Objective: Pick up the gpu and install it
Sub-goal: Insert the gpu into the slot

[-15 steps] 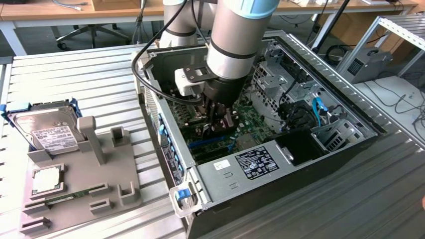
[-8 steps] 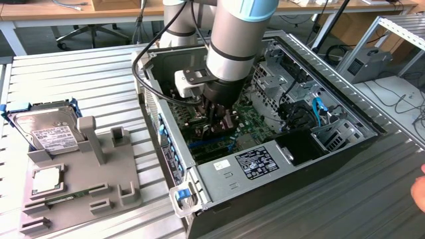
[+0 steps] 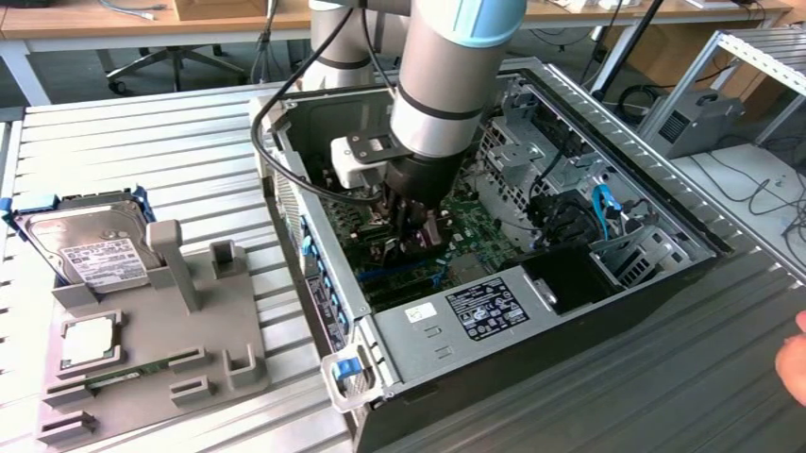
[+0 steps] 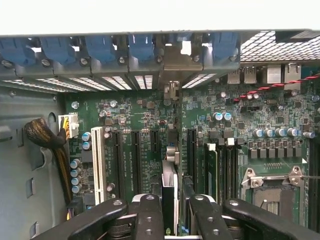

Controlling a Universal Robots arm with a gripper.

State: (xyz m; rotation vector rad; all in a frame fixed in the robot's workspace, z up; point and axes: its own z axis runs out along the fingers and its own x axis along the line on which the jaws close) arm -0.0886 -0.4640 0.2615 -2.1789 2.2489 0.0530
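My gripper [image 3: 416,236] reaches down inside the open computer case [image 3: 605,123], low over the green motherboard [image 3: 473,226]. In the wrist view the gripper [image 4: 175,212] is shut on the gpu [image 4: 169,187], a thin dark card seen edge-on between the two black fingers [image 4: 150,215]. The card runs along the line of the black expansion slots [image 4: 135,160]. Its pale metal end bracket [image 4: 182,57] stands at the rear slot openings, among the blue retainer clips [image 4: 140,47]. Whether the card's edge sits in a slot cannot be told.
A grey fixture [image 3: 151,349] outside the case holds a silver hard drive [image 3: 82,241], a processor chip [image 3: 89,340] and a narrow green memory stick [image 3: 126,370]. The power supply [image 3: 485,307] and drive cages [image 3: 629,255] crowd the case. A person's hand [image 3: 794,363] shows at the exterior view's right.
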